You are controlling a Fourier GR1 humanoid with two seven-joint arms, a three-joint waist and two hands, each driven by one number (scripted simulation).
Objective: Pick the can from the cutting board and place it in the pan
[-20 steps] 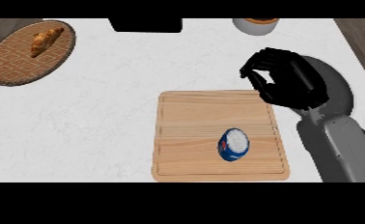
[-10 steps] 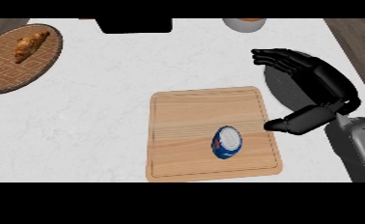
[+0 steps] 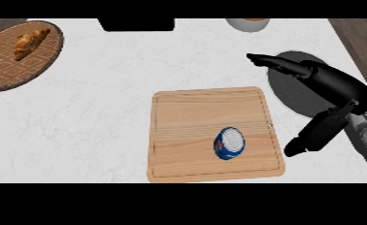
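Since the right hand (image 3: 326,90) has spread from the curled fist it showed a second ago, you now have it wide, fingers stretched toward the far side and thumb pointing down toward the near edge, holding nothing. It has also drifted off to the right of the cutting board (image 3: 193,122), so it now hangs over the dark pan (image 3: 287,90), which shows only in part beneath the palm and forearm. The can (image 3: 229,143) has not been touched: it lies on the near right part of the board, its pale top turned toward you, with a clear gap between it and the thumb tip.

Judging from this, you are in the pre-grasp stage; the opening is done, and the reach is not. Your next move probably needs the hand brought back left and down so the can sits between thumb and fingers before you close.

Further out on the desk (image 3: 108,112), a plate (image 3: 18,76) with a croissant (image 3: 31,43) sits at the far left, well apart. The left hand is out of view.
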